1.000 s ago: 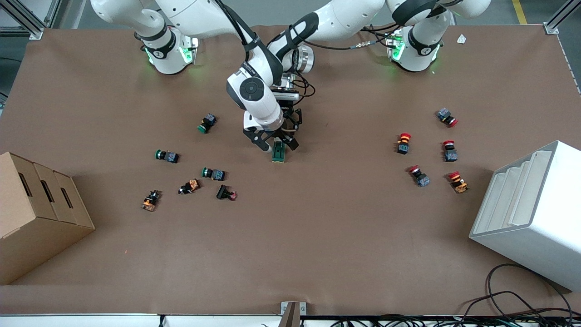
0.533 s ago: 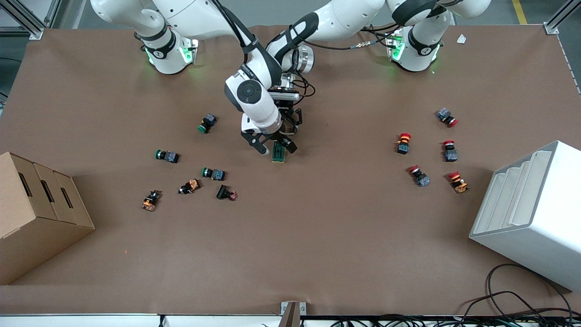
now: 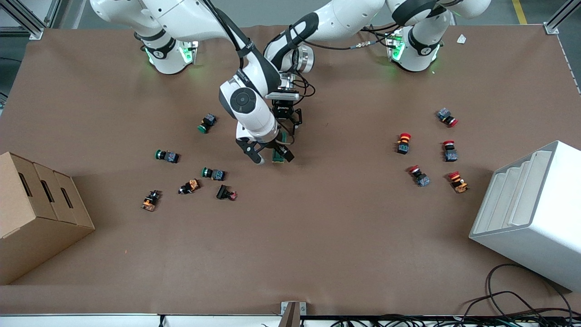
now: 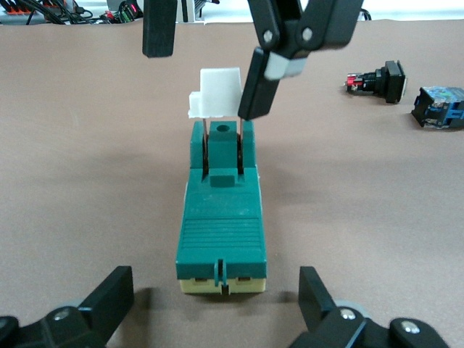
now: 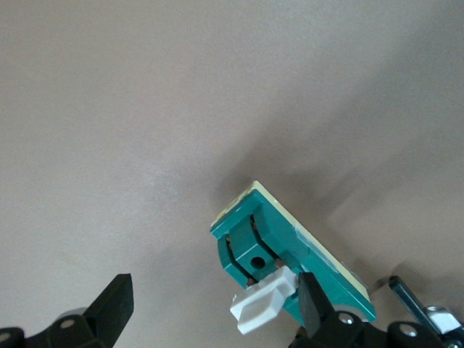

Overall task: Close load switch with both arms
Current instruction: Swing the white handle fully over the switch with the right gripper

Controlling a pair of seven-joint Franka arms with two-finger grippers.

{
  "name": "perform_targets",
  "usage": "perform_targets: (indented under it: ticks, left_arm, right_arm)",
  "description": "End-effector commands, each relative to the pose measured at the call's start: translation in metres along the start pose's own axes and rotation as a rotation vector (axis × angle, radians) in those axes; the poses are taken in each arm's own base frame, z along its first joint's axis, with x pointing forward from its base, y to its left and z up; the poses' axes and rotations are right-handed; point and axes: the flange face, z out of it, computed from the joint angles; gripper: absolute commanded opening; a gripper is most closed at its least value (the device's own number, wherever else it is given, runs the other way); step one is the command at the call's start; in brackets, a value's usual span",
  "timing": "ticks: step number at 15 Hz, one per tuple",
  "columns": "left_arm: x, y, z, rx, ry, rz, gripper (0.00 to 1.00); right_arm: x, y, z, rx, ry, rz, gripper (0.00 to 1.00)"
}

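**Item:** load switch (image 3: 278, 155), green block with white lever (image 4: 215, 93). It lies flat on the table (image 3: 317, 236), just toward twelve o'clock from the table's centre in the front view. The lever stands raised, so the switch is not yet closed.

**Right gripper** (image 3: 272, 157): low over the switch's lever end, jaws spread. One finger (image 4: 259, 83) touches the lever's side and the other stands clear.

**Left gripper** (image 4: 217, 308): down at the switch's other end, jaws spread to either side of the body, gripping nothing.

**Hazards (judged):**
- The body is unclamped, so a push on the lever may slide or tip the switch rather than throw it.
- The finger bears on the lever's edge only and may slip off.

**Containers:**
- Cardboard box (image 3: 41, 213), at eight o'clock on the table. It has three slots, and its contents cannot be seen.
- White stepped bin (image 3: 531, 213), at four o'clock. Nothing shows in its compartments.

**Loose:** push-buttons (image 3: 213, 174) lie on the table at three and nine o'clock of the switch, none in a container.
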Motion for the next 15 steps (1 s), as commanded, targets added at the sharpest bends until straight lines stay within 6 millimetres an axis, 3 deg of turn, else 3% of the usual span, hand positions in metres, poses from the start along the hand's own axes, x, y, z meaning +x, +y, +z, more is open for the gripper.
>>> perform_targets:
  ticks: [1,10,15]
  left_arm:
    - [-0.029,0.003,0.004,-0.017,-0.055,0.007,0.99]
    - [-0.027,0.004,0.004,-0.019,-0.054,0.005,0.99]
    - [-0.029,0.004,0.004,-0.019,-0.055,0.007,0.99]
  right_arm:
    - [0.002,-0.007,-0.005,0.021,-0.015,-0.004,1.0]
    - [0.004,-0.024,0.004,0.04,-0.019,0.015,1.0]
    - [0.014,-0.027,0.014,0.035,-0.009,0.011,1.0]
